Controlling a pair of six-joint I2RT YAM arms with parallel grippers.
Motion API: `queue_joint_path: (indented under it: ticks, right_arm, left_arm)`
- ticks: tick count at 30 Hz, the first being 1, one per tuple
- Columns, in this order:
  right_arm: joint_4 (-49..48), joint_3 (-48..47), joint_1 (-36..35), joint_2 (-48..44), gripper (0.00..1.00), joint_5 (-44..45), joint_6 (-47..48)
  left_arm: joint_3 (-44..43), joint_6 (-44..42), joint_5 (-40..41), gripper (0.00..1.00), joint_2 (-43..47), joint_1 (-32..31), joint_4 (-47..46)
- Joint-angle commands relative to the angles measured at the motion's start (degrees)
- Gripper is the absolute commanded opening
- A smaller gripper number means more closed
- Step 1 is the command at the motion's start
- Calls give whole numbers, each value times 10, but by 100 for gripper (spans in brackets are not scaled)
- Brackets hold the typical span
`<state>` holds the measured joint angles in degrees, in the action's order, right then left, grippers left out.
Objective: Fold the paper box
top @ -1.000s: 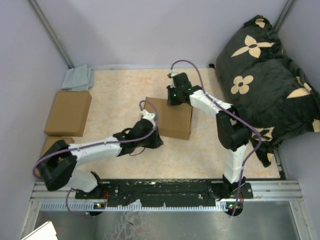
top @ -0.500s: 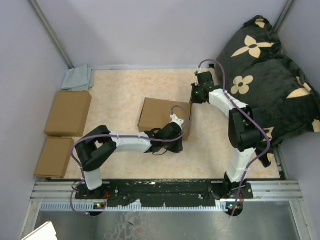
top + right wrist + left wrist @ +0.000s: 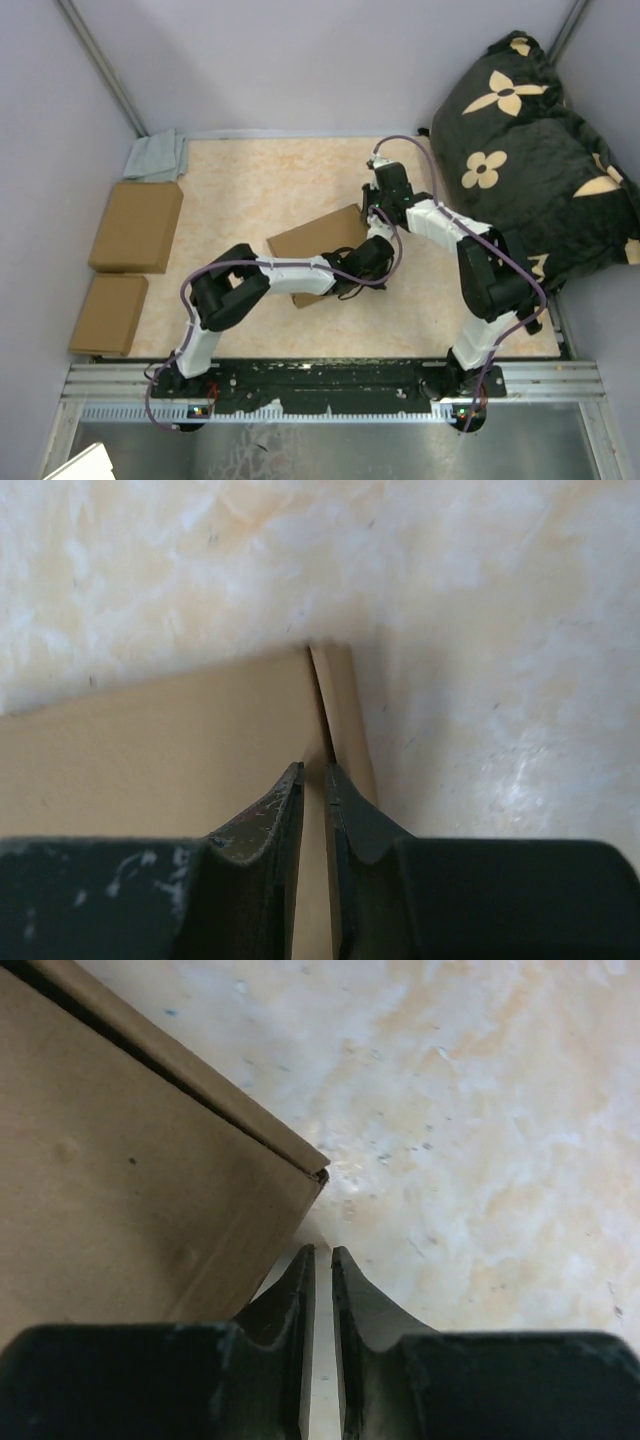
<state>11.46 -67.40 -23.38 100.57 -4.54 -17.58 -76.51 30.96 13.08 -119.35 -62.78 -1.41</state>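
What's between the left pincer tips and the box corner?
Only a short strip of bare table. The left pincer, nearly shut and empty, points at the box corner without touching it. The left wrist view shows this.

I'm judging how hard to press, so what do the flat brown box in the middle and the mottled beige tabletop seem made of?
Flat brown box: apparently plain cardboard, matte, with a folded edge and small dents. Mottled beige tabletop: marble-patterned stone or laminate, I cannot tell which; smooth, faintly glossy, with a soft highlight in the right wrist view.
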Motion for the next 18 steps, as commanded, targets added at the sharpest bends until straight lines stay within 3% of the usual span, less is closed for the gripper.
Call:
queue_joint_path:
  ticks: [1,11,18]
  right_arm:
    - [78,-16,-11,-12,16,22,4]
    - [93,-12,-11,-53,17,63,-24]
    - [109,-5,-10,-149,18,119,-24]
  left_arm:
    - [23,-14,68,18,31,20,3]
    - [88,-20,69,19,128,18,31]
    - [110,-29,69,22,198,13,42]
